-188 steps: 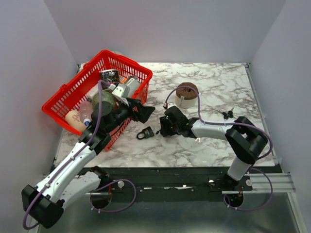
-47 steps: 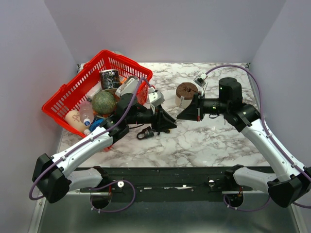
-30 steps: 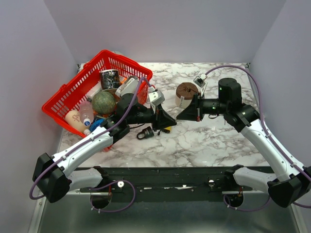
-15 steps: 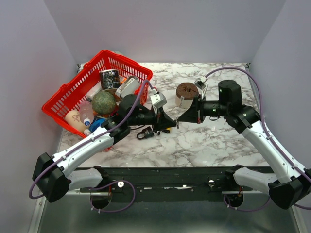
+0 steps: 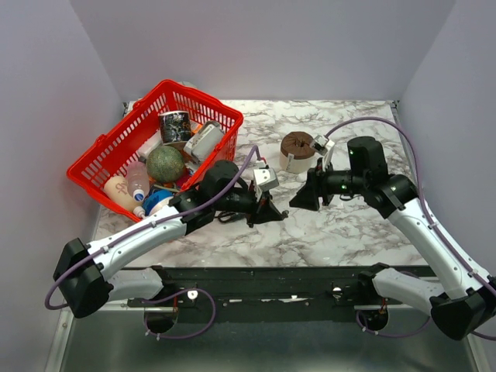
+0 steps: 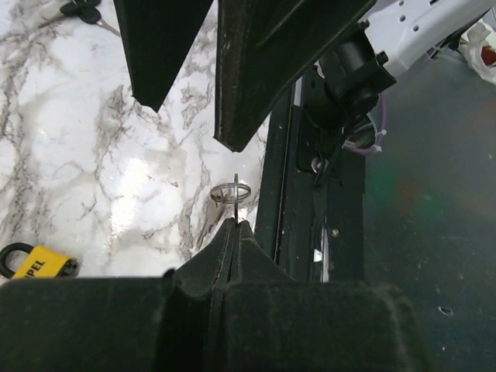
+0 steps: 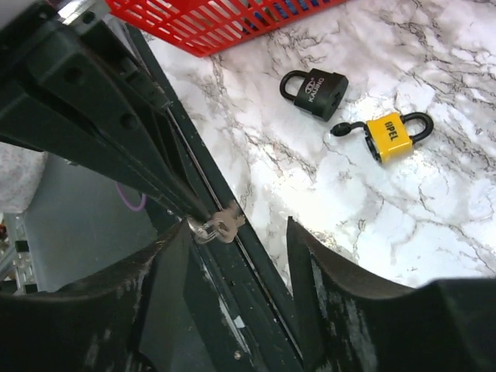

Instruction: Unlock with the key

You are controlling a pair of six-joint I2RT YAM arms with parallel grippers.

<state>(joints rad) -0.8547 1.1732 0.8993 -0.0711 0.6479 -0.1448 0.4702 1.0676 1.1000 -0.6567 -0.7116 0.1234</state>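
The key (image 7: 224,222) is small and silvery with a ring (image 6: 231,192) through it. My left gripper (image 6: 235,222) is shut on it, blade edge-on between the pads, over the table's front edge. In the right wrist view the left fingers (image 7: 116,124) reach in from the left with the key at their tip. My right gripper (image 7: 236,225) stands open around that tip, touching nothing. In the top view the left gripper (image 5: 273,214) and right gripper (image 5: 299,201) face each other closely. A yellow padlock (image 7: 391,136) and a black padlock (image 7: 316,85) lie on the marble.
A red basket (image 5: 108,143) holding several items stands at the back left, and a brown round roll (image 5: 297,151) sits mid-table. Black-headed keys (image 6: 81,9) lie on the marble. The yellow padlock (image 6: 35,263) shows low left. A black rail (image 6: 310,194) runs along the table's front edge.
The left gripper closed on the key and moved with it toward the front edge. The right gripper opened, let go of it and drew back to the right.
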